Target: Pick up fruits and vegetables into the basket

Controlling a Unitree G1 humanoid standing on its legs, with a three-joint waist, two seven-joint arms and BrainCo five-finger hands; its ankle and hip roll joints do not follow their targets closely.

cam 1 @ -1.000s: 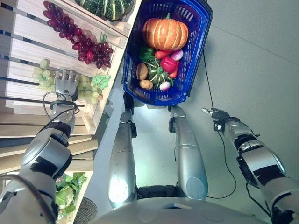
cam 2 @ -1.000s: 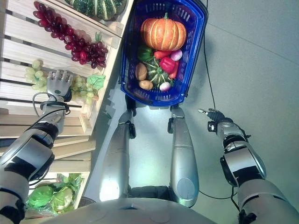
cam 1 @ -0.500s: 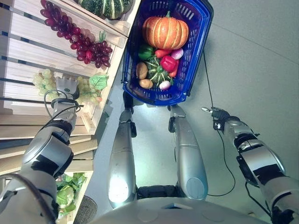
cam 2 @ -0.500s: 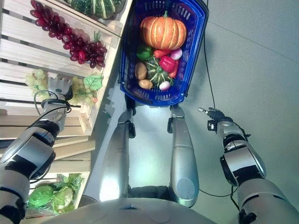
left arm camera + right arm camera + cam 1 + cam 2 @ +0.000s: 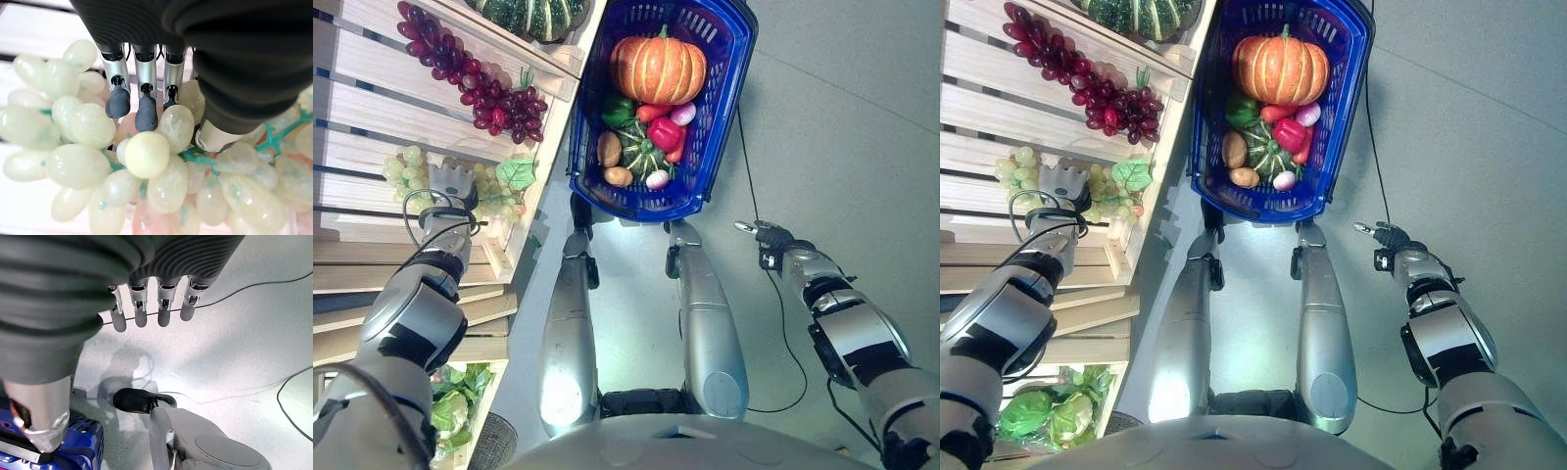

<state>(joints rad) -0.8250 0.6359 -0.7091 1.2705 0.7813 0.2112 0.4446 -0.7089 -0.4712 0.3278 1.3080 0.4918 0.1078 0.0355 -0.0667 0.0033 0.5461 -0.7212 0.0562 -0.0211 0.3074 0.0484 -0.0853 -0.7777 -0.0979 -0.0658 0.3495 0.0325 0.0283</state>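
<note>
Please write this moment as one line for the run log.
left hand: on green grapes, fingers nearly closed | right hand: open, idle over floor | basket: already holds pumpkin, other vegetables

Shiny silver-grey arms with black bands are seen. Each hand, the left hand and right hand, is wrapped in dark ribbed cover, with silver, dark-tipped fingers.

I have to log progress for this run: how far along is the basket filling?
Done: the blue basket already holds a pumpkin, peppers and smaller vegetables. In hand: the left hand is curled onto the green grapes on the shelf. Left: lifting them across, then the purple grapes. The right hand hangs idle.
</note>
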